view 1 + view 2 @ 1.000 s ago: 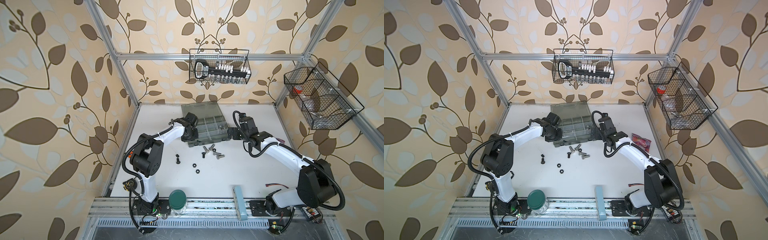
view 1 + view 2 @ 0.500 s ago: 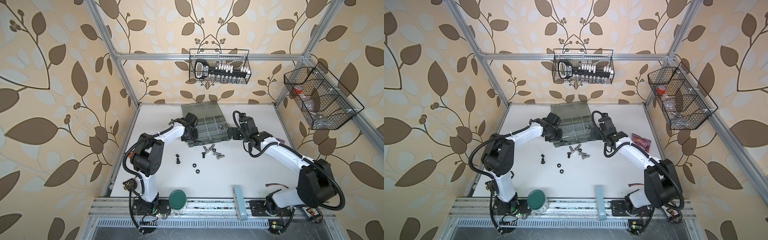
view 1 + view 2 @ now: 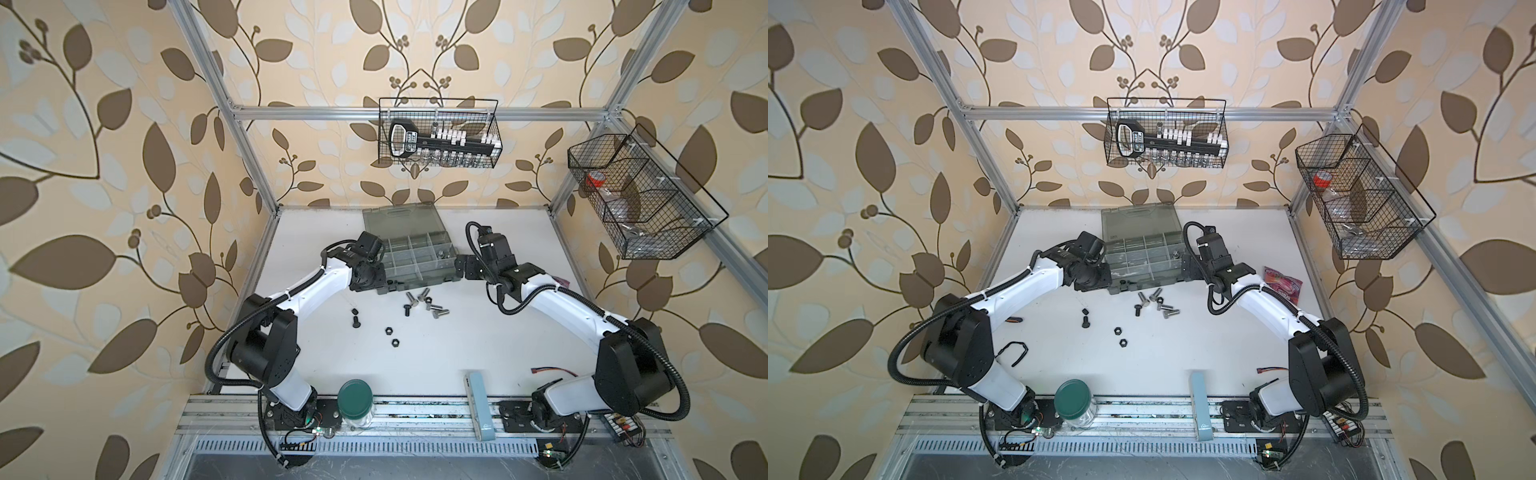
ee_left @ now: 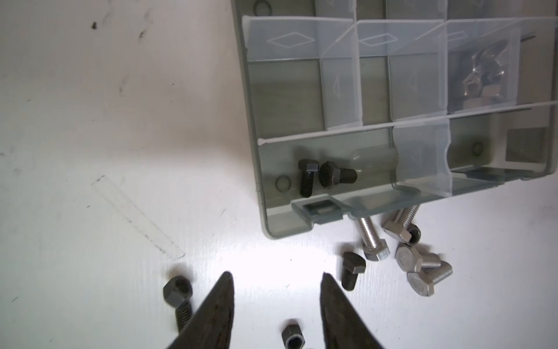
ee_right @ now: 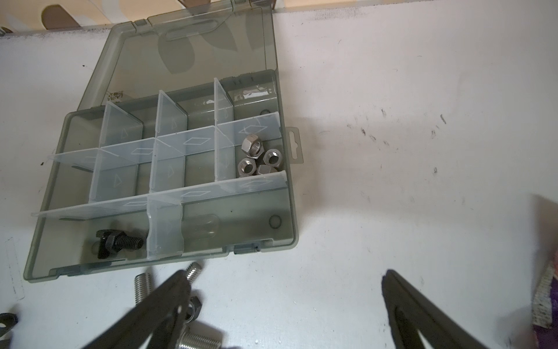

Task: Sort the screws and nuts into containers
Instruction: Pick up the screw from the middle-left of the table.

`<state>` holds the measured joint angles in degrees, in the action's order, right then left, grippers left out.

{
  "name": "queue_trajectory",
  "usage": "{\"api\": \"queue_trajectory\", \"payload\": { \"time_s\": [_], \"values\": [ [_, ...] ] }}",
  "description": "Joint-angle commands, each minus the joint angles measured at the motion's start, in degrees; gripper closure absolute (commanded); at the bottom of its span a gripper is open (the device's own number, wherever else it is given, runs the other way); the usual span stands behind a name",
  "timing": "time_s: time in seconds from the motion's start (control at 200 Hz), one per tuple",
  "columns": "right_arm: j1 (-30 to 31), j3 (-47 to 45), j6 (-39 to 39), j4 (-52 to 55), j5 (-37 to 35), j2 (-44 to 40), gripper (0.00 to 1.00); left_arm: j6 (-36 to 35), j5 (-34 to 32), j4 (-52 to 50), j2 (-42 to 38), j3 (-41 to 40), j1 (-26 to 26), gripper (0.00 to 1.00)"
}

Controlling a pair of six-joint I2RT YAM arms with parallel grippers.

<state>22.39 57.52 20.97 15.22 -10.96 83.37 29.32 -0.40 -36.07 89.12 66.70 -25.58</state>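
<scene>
The grey organizer case point(image 3: 411, 285) lies open at the back of the table. One of its containers holds two black screws point(image 4: 326, 176), and another holds several silver nuts point(image 5: 259, 157). Loose silver screws point(image 3: 430, 302), black screws point(image 3: 355, 322) and black nuts point(image 3: 389, 331) lie in front of the case. My left gripper point(image 4: 276, 275) hovers by the case's front left corner, open and empty, with a black nut point(image 4: 293, 337) on the table below it. My right gripper point(image 5: 285, 273) stands wide open and empty beside the case's right end.
The case lid point(image 3: 399, 218) lies flat behind the case. A green-lidded jar point(image 3: 354, 401) and a pale blue bar point(image 3: 480, 409) sit at the front rail. A pink packet point(image 3: 1281, 284) lies at the right. Wire baskets point(image 3: 438, 137) point(image 3: 640, 199) hang on the walls.
My left gripper's jaws have parted. My left arm has risen a little and moved aside; my right arm stays where it was.
</scene>
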Motion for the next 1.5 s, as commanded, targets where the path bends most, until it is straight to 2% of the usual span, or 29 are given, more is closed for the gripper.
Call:
{"api": "queue_trajectory", "payload": {
  "time_s": [0.0,0.1,0.205,0.365,0.575,0.955,1.145,1.494],
  "values": [
    [0.2,-0.4,-0.4,0.3,-0.5,-0.5,0.00,2.2,-4.9,-3.6,-5.2,-3.0,-0.5,0.48],
    [0.2,-0.4,-0.4,0.2,-0.5,-0.4,0.00,4.1,-6.9,-4.9,-9.5,-6.4,-0.4,0.40],
    [0.1,-0.5,-0.3,0.2,-0.3,-0.2,0.00,6.9,-7.1,-5.6,-12.0,-10.6,0.3,0.22],
    [0.1,-0.4,-0.3,-0.1,0.1,0.1,0.01,9.0,-6.4,-4.8,-12.2,-16.1,1.2,0.20],
    [0.2,-0.5,-0.3,0.0,0.2,0.1,0.00,9.0,-6.7,-1.6,-9.7,-19.1,2.5,0.27],
    [0.1,-0.5,-0.3,-0.1,0.1,0.0,0.00,7.5,-4.4,3.0,-2.1,-18.9,2.8,0.43],
    [0.2,-0.5,-0.3,0.0,-0.1,0.0,0.00,7.3,-4.1,3.8,-0.4,-18.5,2.8,0.54],
    [0.2,-0.5,-0.3,0.0,-0.6,-0.2,0.00,7.0,-3.0,4.4,1.5,-18.4,2.8,0.66]
  ]
}}
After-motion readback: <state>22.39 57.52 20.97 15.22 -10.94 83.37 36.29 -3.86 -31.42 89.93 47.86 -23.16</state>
